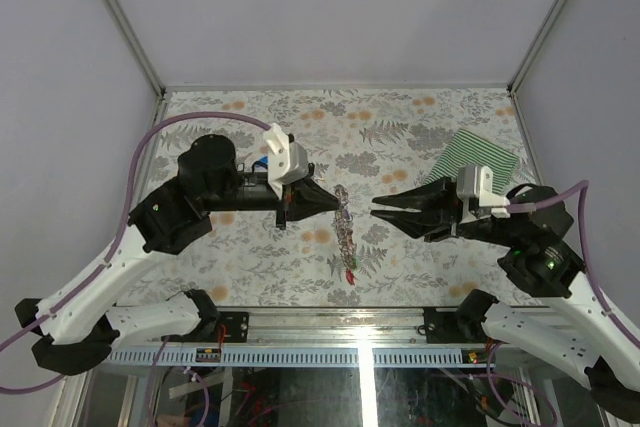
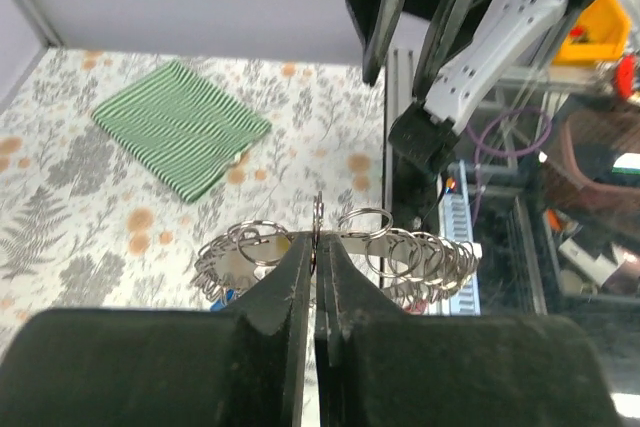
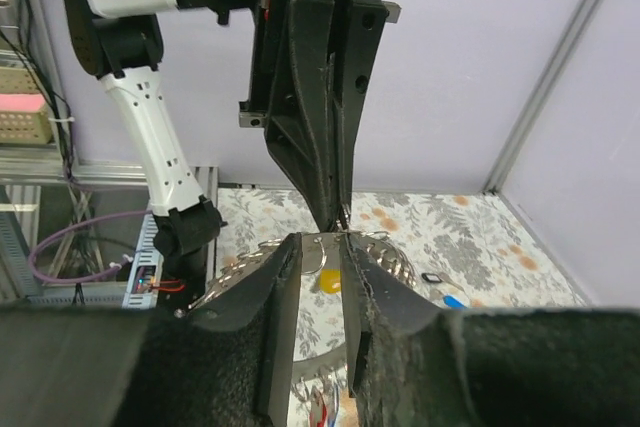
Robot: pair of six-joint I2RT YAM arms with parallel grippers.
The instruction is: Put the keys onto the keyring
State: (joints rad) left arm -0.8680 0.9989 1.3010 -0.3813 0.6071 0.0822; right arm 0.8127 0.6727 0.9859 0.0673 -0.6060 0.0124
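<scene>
Left gripper pinched tight on the one keyring, ring edge-on and off the table. Silver split rings fan out on both sides of its tips. One red key dangles below; other keys can't be counted. Right gripper is level, facing it, tips near, narrow gap, holding nothing. One green striped cloth is beyond its wrist.

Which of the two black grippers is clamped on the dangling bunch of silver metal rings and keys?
The left gripper: its fingers pinch the bunch of silver metal rings and keys. The right gripper stands beside it, fingers parted.
</scene>
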